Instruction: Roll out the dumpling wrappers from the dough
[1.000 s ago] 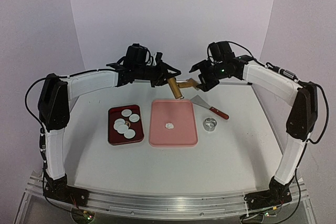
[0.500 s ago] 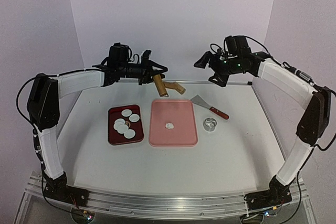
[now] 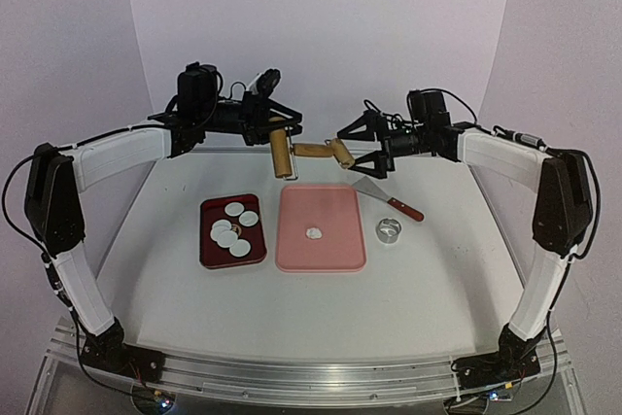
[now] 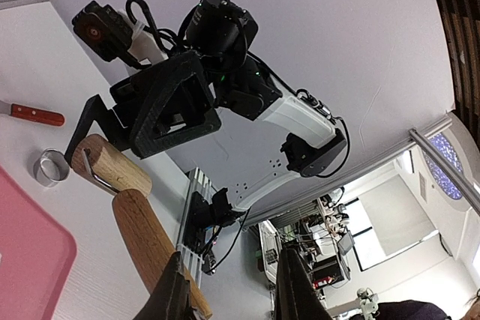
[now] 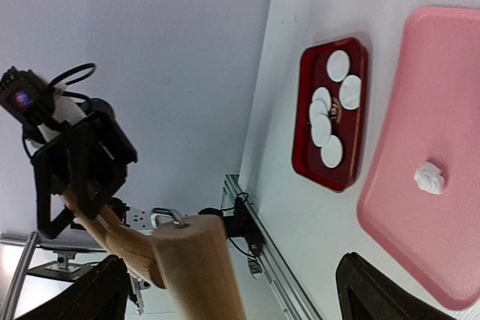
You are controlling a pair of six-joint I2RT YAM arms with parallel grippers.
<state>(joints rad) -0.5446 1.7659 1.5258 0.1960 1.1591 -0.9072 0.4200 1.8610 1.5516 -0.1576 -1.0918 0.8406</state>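
Observation:
A wooden rolling pin (image 3: 313, 151) hangs in the air above the table's far middle. My left gripper (image 3: 275, 131) is shut on its left handle (image 4: 150, 245). My right gripper (image 3: 358, 148) is open, its fingers (image 5: 375, 290) wide apart on either side of the pin's right handle (image 5: 199, 267). The dough (image 3: 313, 232) is a small white lump on the pink board (image 3: 335, 216), also in the right wrist view (image 5: 429, 177). Several round white wrappers (image 3: 231, 225) lie in the dark red tray (image 3: 206, 245), also in the right wrist view (image 5: 330, 110).
A metal ring cutter (image 3: 389, 230) stands right of the pink board, also in the left wrist view (image 4: 50, 168). A metal scraper with a red-brown handle (image 3: 379, 193) lies behind it. Both arms reach over the far half of the table.
My left arm has drawn back to the left with the pin, which now hangs level. My right gripper pulled away, then came back open around the pin's right end.

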